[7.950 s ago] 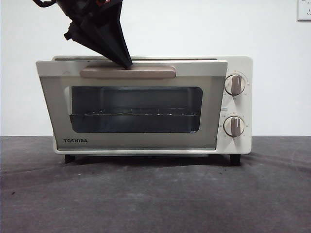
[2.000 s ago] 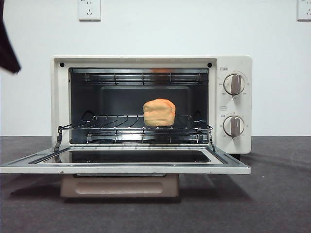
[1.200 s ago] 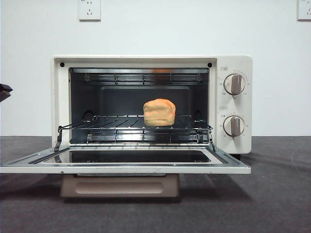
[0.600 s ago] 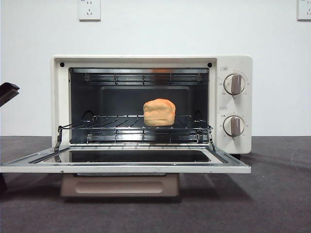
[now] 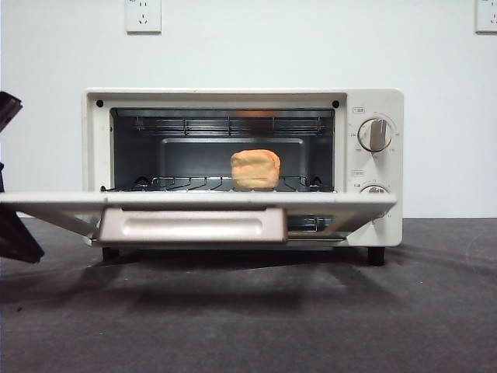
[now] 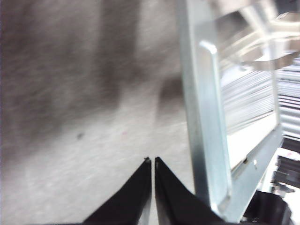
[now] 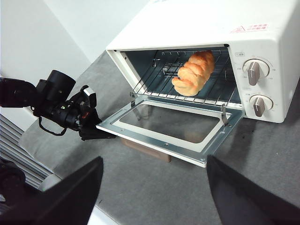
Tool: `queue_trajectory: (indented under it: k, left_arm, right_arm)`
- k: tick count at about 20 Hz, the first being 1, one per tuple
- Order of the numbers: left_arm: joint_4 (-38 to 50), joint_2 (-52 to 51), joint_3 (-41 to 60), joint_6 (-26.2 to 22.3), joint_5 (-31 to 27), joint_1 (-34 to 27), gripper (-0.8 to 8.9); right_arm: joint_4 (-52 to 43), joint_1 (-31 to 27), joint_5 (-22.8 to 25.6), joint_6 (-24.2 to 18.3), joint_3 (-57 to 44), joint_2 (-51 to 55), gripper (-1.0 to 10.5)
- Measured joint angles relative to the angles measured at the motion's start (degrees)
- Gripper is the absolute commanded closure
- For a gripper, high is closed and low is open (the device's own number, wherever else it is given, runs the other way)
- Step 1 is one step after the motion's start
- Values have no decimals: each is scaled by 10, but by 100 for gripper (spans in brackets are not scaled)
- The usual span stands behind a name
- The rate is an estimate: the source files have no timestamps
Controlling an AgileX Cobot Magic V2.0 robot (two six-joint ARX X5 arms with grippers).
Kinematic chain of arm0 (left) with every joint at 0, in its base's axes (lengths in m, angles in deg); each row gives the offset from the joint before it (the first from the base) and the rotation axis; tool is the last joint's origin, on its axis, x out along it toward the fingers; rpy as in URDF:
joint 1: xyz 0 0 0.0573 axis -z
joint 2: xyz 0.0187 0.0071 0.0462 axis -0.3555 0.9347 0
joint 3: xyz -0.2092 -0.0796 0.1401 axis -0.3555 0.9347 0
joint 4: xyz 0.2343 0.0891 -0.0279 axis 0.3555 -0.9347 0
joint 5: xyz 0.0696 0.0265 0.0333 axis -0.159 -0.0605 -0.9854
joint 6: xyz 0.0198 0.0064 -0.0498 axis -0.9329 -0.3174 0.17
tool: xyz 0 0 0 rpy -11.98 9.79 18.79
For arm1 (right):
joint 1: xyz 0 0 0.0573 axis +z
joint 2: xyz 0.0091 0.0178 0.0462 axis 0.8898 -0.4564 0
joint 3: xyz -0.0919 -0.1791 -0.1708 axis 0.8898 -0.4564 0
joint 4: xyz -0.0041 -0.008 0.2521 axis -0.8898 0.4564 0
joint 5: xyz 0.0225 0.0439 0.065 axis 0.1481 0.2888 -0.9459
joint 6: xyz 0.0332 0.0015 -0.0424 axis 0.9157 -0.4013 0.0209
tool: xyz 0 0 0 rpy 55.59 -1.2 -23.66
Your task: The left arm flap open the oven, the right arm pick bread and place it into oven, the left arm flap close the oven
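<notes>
A plain white wall (image 5: 248,47) with two sockets is standing behind a dark grey table (image 5: 311,326), and the oven (image 5: 380,105) is sitting on that table toward its back edge. The oven's door (image 5: 194,203) is hanging partway up, roughly level in the front view, with its handle (image 5: 192,225) facing the camera. The bread (image 5: 255,169) is already resting on the wire rack (image 5: 186,184) inside the cavity, right of the middle, so the closing step looks to be the one in hand.

The left gripper (image 7: 96,133) is pressing at the door's left corner, its jaws pinched together to a narrow wedge with nothing between them. The right gripper (image 7: 154,187) is hanging back over the table's front, jaws spread wide and empty, well clear of the door.

The risk appears to be a slip: the contact is at one corner only, so the wedge could slide off the metal edge and let the door drop open again. An off-centre push may also be twisting the hinges or nudging the whole oven backward. Nothing seems to be blocking the door's path, since the bread is sitting well inside.
</notes>
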State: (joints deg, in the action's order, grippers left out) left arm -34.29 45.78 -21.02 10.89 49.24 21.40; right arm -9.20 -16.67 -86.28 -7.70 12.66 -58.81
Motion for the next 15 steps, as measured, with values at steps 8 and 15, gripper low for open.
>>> queue_trajectory:
  k: [8, 15]
  left_arm:
    - [64, -5, -98, 46, 10, -10, 798]
    - [170, -7, -156, 144, 8, -10, 798]
  right_arm:
    - [-3, 0, 0, 5, 0, 0, 599]
    - [-3, 0, 0, 5, 0, 0, 599]
